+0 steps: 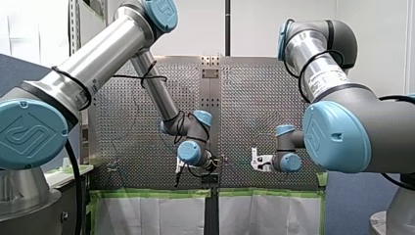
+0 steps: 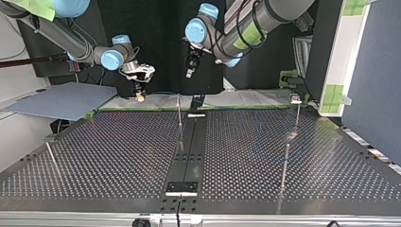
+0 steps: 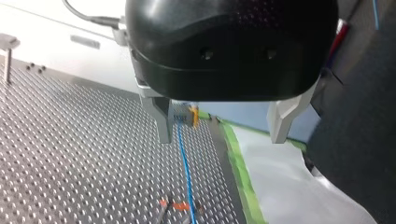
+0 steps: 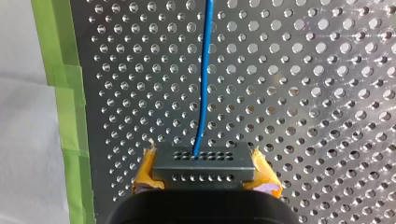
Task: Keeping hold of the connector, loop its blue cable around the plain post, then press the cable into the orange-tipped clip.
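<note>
Grey perforated bench (image 1: 127, 147) sits behind the arms in the front view. Top view: my right gripper (image 2: 140, 96) sits low at the far edge, my left gripper (image 2: 190, 74) higher beside it. I make out a thin post (image 2: 180, 116) nearby, possibly the plain one. Left wrist view: fingers (image 3: 161, 121) wide, empty, with the blue cable (image 3: 185, 172) below, beside the orange-tipped clip (image 3: 180, 205). Right wrist view: yellow pads (image 4: 145, 173) pinch the connector (image 4: 203, 165).

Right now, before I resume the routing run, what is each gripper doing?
Left gripper: open, holding nothing.
Right gripper: closed on the connector of the blue cable.
</note>
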Motion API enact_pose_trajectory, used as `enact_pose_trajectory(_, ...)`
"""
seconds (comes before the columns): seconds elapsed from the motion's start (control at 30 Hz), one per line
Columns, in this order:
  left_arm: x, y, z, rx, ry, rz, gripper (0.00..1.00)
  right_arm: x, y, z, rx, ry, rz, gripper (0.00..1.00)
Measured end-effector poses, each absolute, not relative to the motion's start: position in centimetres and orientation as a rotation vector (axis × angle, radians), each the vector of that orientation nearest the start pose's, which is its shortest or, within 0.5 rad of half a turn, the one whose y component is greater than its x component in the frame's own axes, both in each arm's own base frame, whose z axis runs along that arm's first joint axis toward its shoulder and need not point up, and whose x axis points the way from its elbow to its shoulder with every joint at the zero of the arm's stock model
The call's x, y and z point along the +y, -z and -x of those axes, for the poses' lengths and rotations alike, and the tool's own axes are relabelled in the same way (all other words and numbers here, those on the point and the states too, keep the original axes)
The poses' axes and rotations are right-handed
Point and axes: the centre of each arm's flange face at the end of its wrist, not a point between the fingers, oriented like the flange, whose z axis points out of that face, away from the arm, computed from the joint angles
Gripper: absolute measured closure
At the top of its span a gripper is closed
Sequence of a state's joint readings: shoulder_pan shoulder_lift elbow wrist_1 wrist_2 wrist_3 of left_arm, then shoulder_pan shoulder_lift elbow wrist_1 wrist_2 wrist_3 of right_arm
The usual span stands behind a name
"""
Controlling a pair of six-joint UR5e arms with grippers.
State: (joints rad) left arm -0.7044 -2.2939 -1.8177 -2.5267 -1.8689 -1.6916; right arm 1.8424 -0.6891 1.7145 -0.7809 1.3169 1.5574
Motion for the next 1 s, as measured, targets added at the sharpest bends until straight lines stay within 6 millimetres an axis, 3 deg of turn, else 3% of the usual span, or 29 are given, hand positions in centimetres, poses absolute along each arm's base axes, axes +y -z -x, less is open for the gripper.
enact_pose_trajectory(0.33,-45.7,-4.1,-36.5,1.884,0.357,-0.374,0.0,-53.2,2.3,-32.0,-1.057,-1.468,-1.826,1.0)
enact_pose_trajectory(1.0,-44.0,-4.1,-37.4,1.897,0.219,-0.318,0.0,-53.0,2.4,-31.7,-1.044,-1.506,-1.882,1.0)
